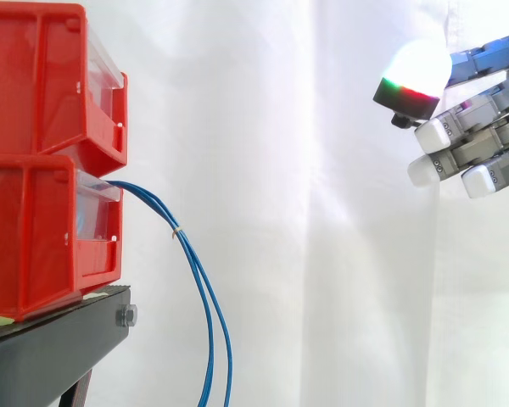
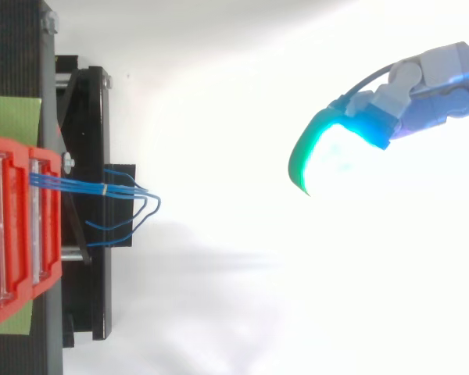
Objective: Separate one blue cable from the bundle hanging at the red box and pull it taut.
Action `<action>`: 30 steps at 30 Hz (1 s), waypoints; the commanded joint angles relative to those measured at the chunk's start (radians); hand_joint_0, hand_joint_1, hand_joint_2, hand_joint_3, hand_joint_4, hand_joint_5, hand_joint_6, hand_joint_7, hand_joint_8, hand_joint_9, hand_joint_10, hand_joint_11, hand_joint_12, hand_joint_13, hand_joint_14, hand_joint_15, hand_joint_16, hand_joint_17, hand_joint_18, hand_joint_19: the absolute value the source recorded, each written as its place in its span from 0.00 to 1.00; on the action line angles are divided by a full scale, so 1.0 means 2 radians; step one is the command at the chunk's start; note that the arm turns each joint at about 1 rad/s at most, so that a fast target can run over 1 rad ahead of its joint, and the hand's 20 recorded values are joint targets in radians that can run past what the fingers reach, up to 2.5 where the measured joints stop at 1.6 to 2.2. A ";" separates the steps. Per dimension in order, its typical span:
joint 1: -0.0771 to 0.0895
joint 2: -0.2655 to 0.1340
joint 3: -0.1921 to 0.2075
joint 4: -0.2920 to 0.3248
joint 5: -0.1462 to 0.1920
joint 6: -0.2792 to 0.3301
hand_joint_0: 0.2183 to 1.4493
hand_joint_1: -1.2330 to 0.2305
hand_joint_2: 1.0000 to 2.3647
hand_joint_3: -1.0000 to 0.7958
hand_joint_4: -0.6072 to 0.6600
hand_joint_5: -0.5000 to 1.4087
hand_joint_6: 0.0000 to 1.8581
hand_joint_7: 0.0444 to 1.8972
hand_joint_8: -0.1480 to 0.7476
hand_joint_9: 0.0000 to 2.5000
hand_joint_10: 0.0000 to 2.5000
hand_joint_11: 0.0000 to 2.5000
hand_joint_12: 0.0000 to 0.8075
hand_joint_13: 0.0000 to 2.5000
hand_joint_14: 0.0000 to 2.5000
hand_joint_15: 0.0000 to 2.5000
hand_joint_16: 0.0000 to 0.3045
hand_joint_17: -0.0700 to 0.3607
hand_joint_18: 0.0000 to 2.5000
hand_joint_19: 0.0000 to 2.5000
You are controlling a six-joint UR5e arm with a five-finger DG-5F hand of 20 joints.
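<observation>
Level side, overhead top; shared red bins (image 1: pixel 34 229).

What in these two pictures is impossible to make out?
- Side view: the lower ends of the blue cables, cut off by the bottom edge.
- Side view: where they start, hidden inside the lower red bin.
- Top view: fingertip shapes of the robot hand, washed out by their own glow.

Hand (image 1: pixel 482 105) hangs high at right.
I see its fingers (image 1: pixel 433 134) relaxed, reaching left, pads glowing white and green.
</observation>
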 commanded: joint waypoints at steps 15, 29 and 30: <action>0.001 0.000 0.000 -0.010 -0.003 -0.001 0.28 0.50 0.00 0.29 0.66 0.15 0.27 0.41 0.46 0.23 0.00 0.10 0.35 0.11 0.00 0.01 0.13 0.37 0.12 0.08; 0.002 -0.008 0.000 0.006 0.000 -0.039 0.29 0.48 0.00 0.29 0.66 0.15 0.27 0.41 0.46 0.23 0.00 0.10 0.35 0.11 0.00 0.01 0.13 0.37 0.13 0.07; 0.002 -0.011 0.000 0.011 0.001 -0.039 0.29 0.48 0.00 0.28 0.66 0.15 0.27 0.41 0.46 0.23 0.00 0.10 0.35 0.11 0.00 0.01 0.13 0.37 0.13 0.07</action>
